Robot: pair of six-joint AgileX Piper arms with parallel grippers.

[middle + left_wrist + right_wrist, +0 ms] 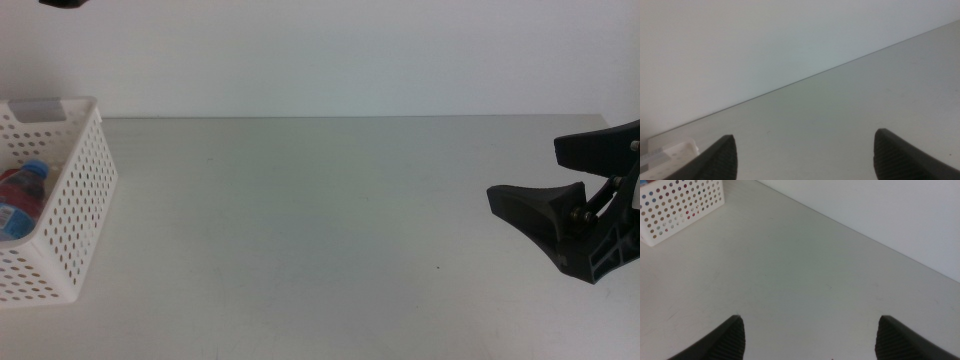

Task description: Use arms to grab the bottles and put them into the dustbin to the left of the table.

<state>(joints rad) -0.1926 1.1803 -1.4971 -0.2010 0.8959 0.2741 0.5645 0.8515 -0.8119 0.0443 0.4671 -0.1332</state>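
Note:
The white perforated dustbin [72,205] stands at the table's left edge. Inside it lies a clear bottle with a blue cap [36,169] beside something red; the rest of its contents are hidden. No bottle stands on the table [320,230], and the yellow bottle is out of view. My right gripper [524,170] is open and empty, low over the table's right side and pointing left. Its wrist view shows its jaws wide apart [811,317] with the dustbin [680,205] far off. My left gripper [805,135] is open and empty above the table, with a corner of the dustbin [670,152] just in view.
A white wall runs behind the table's far edge. A small black part [65,3] shows at the middle view's top left edge.

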